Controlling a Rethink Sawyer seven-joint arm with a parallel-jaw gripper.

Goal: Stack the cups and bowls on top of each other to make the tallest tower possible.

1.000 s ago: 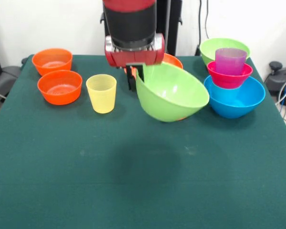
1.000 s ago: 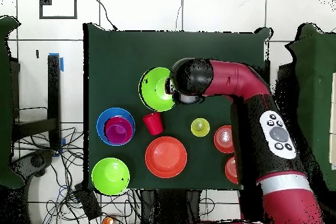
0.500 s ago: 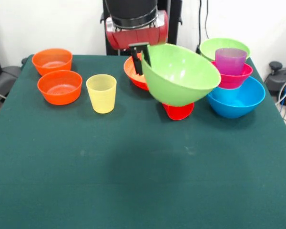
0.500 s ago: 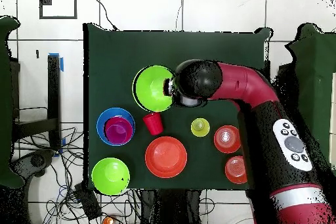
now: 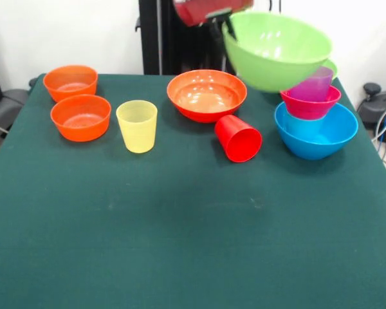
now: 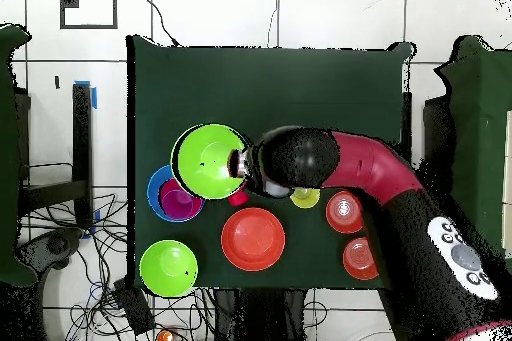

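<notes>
Front view is showing the claw (image 5: pixel 224 19) pinching the rim of the green bowl (image 5: pixel 278 51) at the upper right, hanging just over the purple cup (image 5: pixel 311 84), so it could be bumping that cup and tipping the stack.

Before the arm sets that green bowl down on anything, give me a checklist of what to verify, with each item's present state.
1. Pincer holds the raised green bowl by its rim: ok.
2. Bowl level: not ok, it tilts slightly.
3. Target stack standing: ok, purple cup in magenta bowl in blue bowl.
4. Purple cup upright: ok.
5. Bowl centred over the stack: not ok; overhead it overlaps only the stack's edge.
6. Red cup upright: not ok, it lies on its side.
</notes>
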